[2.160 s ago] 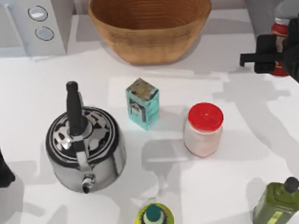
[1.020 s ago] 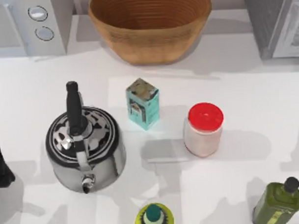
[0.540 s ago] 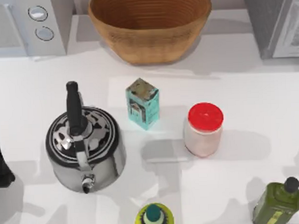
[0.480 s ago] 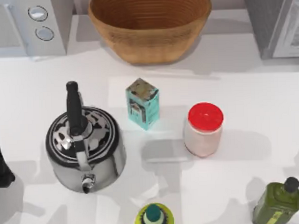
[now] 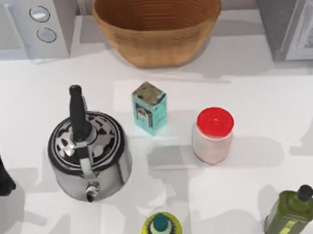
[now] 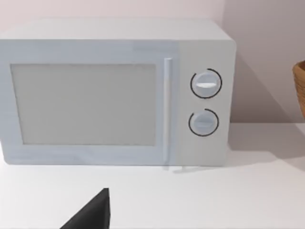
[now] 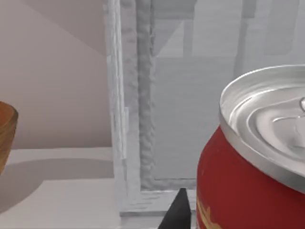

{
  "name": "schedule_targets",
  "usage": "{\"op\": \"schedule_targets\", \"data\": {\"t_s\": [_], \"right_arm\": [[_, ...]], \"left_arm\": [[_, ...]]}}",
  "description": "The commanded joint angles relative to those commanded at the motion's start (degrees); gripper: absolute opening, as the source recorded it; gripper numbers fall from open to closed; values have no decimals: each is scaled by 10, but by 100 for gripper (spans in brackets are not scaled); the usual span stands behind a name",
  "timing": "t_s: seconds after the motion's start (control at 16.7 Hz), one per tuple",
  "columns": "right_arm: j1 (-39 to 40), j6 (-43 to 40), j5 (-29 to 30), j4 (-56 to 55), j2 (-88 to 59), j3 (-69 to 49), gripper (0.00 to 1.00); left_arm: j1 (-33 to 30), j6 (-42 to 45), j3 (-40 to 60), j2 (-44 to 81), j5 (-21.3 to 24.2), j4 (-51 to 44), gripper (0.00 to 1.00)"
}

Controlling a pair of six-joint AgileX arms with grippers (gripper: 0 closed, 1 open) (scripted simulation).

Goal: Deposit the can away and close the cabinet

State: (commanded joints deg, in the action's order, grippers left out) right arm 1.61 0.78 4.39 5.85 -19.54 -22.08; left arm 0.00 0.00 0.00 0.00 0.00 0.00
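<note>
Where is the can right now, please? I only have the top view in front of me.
Observer: The right wrist view has the can close up and upright, with its silver top showing.
Operator: Thank you. What stands behind it?
Observer: The pale frame of the cabinet rises just behind the can. I cannot tell from here whether the door is open.
Operator: And what does the left wrist camera face?
Observer: The left arm is parked at the table's left edge, and its wrist view looks at the front of the microwave, whose door is shut.
</note>
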Motion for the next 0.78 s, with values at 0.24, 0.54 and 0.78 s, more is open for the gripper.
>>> {"op": "schedule_targets", "data": {"t_s": [0.24,0.54,0.78], "right_arm": [[21,-1,27,59,-177,-244,0],[55,0,51,124,-382,-554,0],[78,2,63,163,-504,-714,0]], "left_arm": [[0,0,0,0,0,0,100],[0,0,0,0,0,0,100],[0,0,0,0,0,0,100]]}}
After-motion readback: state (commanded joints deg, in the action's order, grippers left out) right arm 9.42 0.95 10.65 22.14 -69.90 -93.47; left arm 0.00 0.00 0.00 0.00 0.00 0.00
